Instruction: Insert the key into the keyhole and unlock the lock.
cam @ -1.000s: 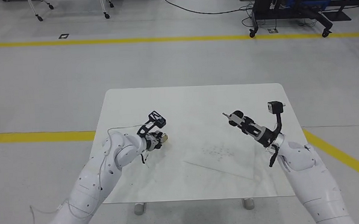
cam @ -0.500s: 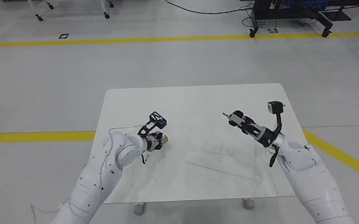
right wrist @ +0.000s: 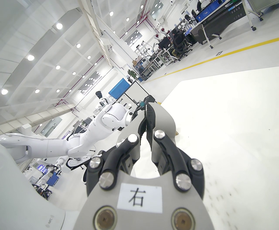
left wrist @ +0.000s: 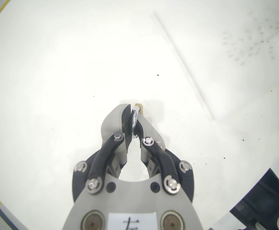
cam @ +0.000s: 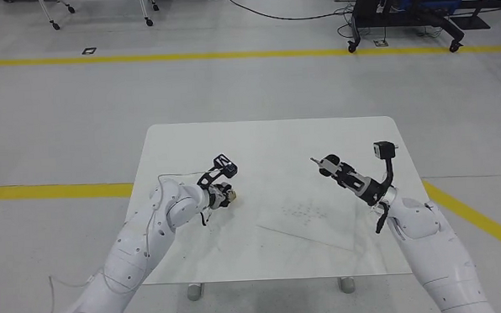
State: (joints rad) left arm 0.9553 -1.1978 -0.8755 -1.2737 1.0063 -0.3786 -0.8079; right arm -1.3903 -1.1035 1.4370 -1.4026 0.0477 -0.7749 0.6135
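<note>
— Two arms are out over the tabletop (cam: pixel 275 143), one on each side and well apart. What has the left hand (left wrist: pixel 132 112) got?

— The lock (left wrist: pixel 139 108). Its fingers are pinching the silver shackle (left wrist: pixel 133 122) between the black pads, and the brass body pokes out just past the fingertips.

— Is the lock resting on the tabletop?

— It is low over it, towards the left side and about halfway back, with its shadow close beside it. I cannot tell whether it touches.

— And the right hand (right wrist: pixel 147 109)?

— It is held up above the right side of the tabletop, pointing across towards the left arm. Its pads (right wrist: pixel 150 128) are pressed together with no gap that I can see.

— Holding anything?

— A thin silvery tip sticks out beyond the fingertips when you look from above. That is the key (cam: pixel 315 160), going by its shape. It is too small for me to make out the teeth or which way it is turned.

— So the key is nowhere near the keyhole?

— No, key and lock are well apart, with bare tabletop between them. The keyhole itself is hidden from me by the left fingers.
</note>
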